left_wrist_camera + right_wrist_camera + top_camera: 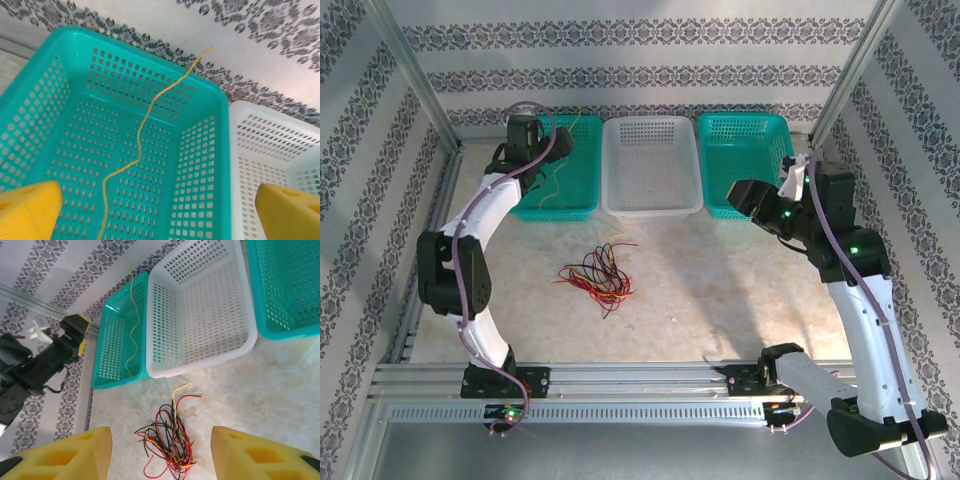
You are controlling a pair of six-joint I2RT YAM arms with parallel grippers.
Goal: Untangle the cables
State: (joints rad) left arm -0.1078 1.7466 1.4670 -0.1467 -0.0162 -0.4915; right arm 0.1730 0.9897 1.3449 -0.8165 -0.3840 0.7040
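Yellow wire (145,125), one single strand, lies in wavy bends inside the left green basket (220,150), its far end poking up over the back rim. The left claw (160,210) hovers directly above this basket with its two padded fingers (30,210) spread wide apart. The wire runs below the gap between them and is not pinched by either one. My guess is that this basket serves as the place for strands that are freed from the knot, which would explain why the arm is reaching so far back.

The other cables, a loose tangle (597,272) of red, black and yellow wires, sit on the pale table (720,290) in front of the baskets, well apart from both claws. Several ends stick out of the heap, one yellow end pointing toward the white basket (652,210) in the middle of the row.

The right claw (160,455) hangs in the air near the right green basket (745,120). Its fingers are partly apart and hold nothing. It is tilted so that its camera looks down across the table at the tangle, so it seems to be waiting or lining up for a strand.

Most of the untangling appears to be ahead.
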